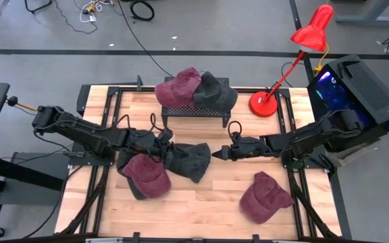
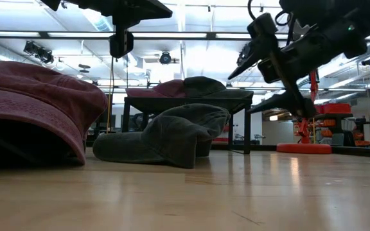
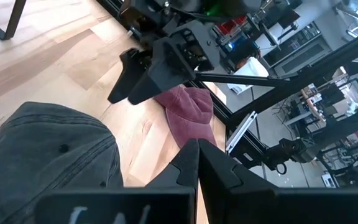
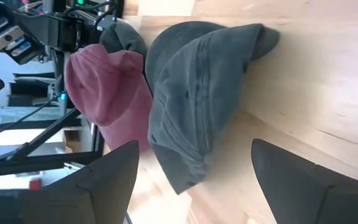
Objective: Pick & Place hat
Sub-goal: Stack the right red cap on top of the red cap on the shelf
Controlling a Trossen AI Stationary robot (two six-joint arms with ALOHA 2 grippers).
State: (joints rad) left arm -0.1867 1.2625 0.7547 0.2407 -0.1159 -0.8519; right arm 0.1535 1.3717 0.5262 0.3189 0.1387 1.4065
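Two spread fingers on the right gripper [image 1: 216, 154] face the grey hat [image 1: 189, 159] just beside it, so it should straddle the crown squarely, left gripper [image 1: 171, 138] pinched empty above that hat.

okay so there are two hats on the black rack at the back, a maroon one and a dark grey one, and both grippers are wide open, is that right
Not quite. The rack does hold a maroon hat and a dark grey hat, but only the right gripper is open; the left gripper is shut, as the left wrist view shows.
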